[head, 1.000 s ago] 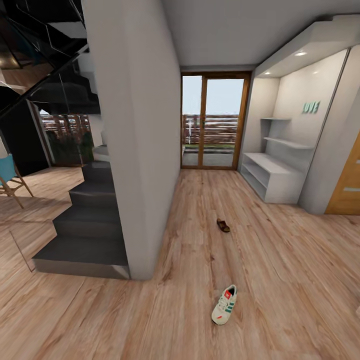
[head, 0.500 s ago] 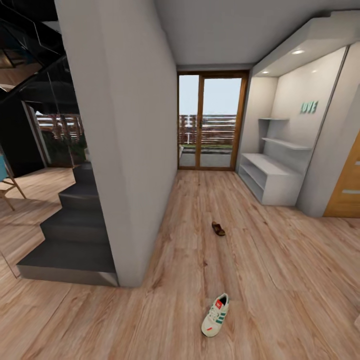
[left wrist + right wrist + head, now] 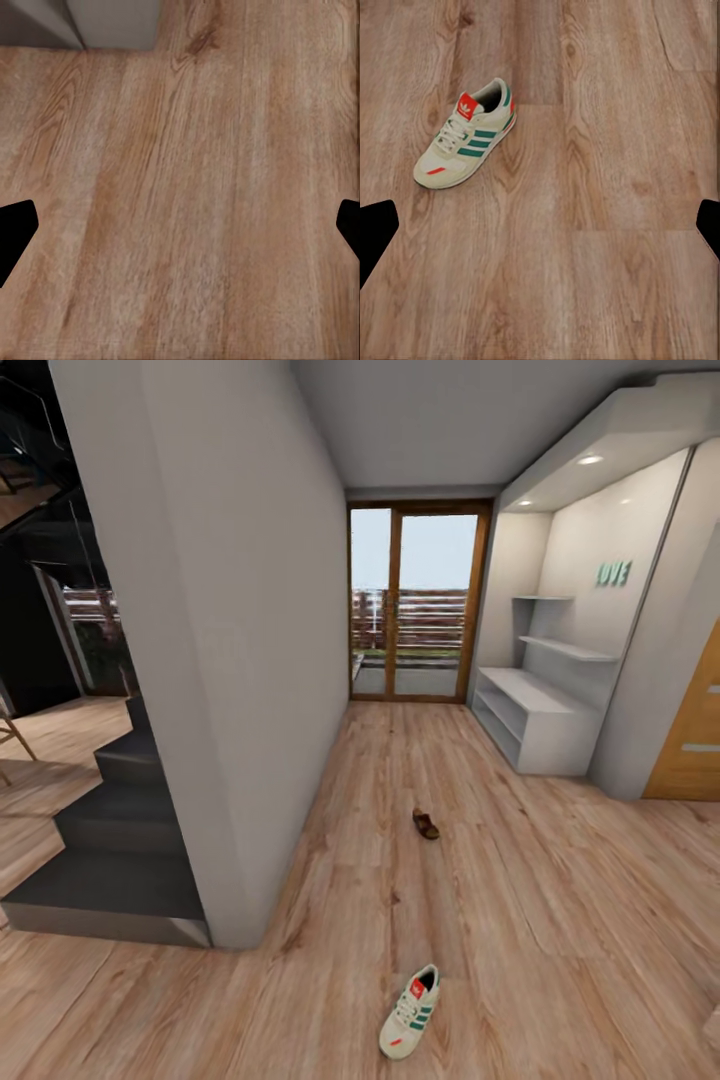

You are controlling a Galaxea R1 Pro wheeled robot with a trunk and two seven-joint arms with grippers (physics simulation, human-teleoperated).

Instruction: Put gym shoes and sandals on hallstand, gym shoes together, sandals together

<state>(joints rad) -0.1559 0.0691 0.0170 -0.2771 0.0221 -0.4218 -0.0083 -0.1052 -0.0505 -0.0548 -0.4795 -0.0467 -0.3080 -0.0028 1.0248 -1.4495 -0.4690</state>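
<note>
Gym shoe (image 3: 410, 1012) lies on corridor floor (image 3: 560, 920) nearest robot, toe toward camera, upright on its sole. Right gripper (image 3: 540, 225) hangs above floor near shoe, fingers spread, grasping nothing. Left gripper (image 3: 180, 225) likewise released over bare planks. Sandal (image 3: 425, 823) farther along, mid-corridor. Hallstand (image 3: 545, 725) against right wall, beyond sandal.

**View keeps sliding, shoes stay put**

Camera's rolled forward and swung a bit, so everything drifts in the head view. The gym shoe (image 3: 410, 1012) now sits lower and further left in the picture, the sandal (image 3: 425, 823) too (same drift). The dark staircase (image 3: 110, 830) slides leftward behind the wall (image 3: 230, 660).
</note>
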